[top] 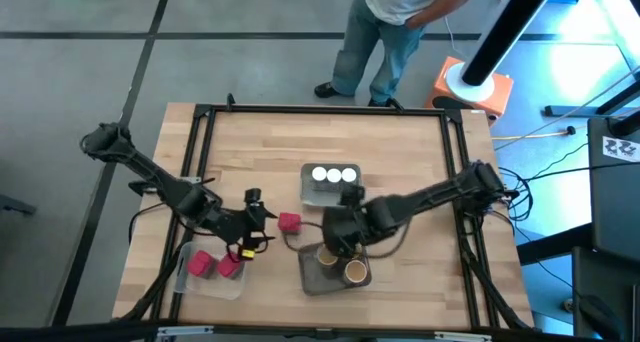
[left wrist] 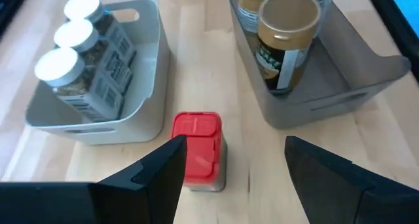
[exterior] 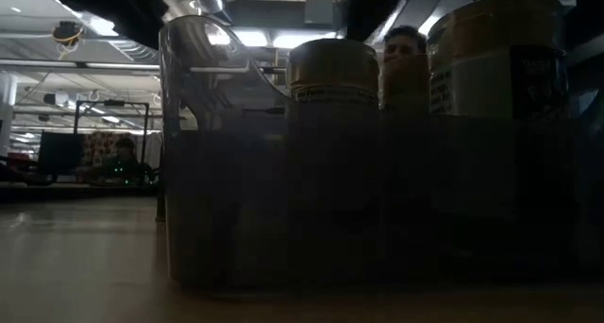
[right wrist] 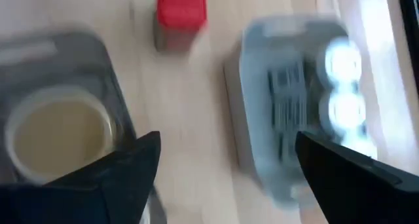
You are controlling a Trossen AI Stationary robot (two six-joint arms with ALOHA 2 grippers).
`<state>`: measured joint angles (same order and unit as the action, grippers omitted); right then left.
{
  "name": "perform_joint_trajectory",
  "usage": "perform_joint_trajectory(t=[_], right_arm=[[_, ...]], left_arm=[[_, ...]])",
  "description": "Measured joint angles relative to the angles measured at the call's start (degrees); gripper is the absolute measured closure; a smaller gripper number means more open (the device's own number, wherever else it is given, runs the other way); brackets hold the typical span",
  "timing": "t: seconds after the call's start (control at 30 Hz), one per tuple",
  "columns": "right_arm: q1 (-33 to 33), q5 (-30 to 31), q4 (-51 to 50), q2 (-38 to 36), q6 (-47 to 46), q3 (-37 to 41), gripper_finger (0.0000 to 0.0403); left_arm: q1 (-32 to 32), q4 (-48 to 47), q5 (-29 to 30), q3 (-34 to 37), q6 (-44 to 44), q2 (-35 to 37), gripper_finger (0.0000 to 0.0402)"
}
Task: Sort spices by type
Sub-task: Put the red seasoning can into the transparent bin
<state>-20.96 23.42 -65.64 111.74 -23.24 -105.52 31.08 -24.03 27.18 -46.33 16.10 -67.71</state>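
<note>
**Lone red packet between the trays, both grippers empty**

Jaws on both arms stand spread with nothing between them.

From above, I see the left gripper (top: 252, 220) just beside the red packet (top: 289, 222), which stands alone on the table (top: 420, 162) between the left tray (top: 212, 284) and the grey trays. The right gripper (top: 335, 244) hovers over the tray of brown cylinders (top: 354, 272). White-lidded jars (top: 334, 175) line one side of the far tray (top: 306, 187).

Level with the table, I only make out the cylinders' tops above a dim tray wall.

Through the left wrist camera, the packet looks light, stiff and smooth-sided; I judge a pinch across its flat faces, below the lid, safest. A tray rim flanks it on each side, so open wood lies mainly toward me.

Through the right wrist camera, one tan cylinder top (right wrist: 55, 129) sits below the fingers, and straight up looks the clearest way out.
</note>
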Motion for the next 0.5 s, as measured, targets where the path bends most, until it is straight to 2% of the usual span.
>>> perform_joint_trajectory(t=[0.2,0.5], right_arm=[[-4.88,3.46,-0.51,-4.71,-10.72,11.27,0.005],[-10.77,8.82,0.31,-12.25,-28.35,26.9,0.005]], left_arm=[[-5.68,2.97,-5.75,0.0,-1.19,-4.35,0.0133],[-11.74,3.67,-9.13,0.0,-2.9,-10.69,0.0115]])
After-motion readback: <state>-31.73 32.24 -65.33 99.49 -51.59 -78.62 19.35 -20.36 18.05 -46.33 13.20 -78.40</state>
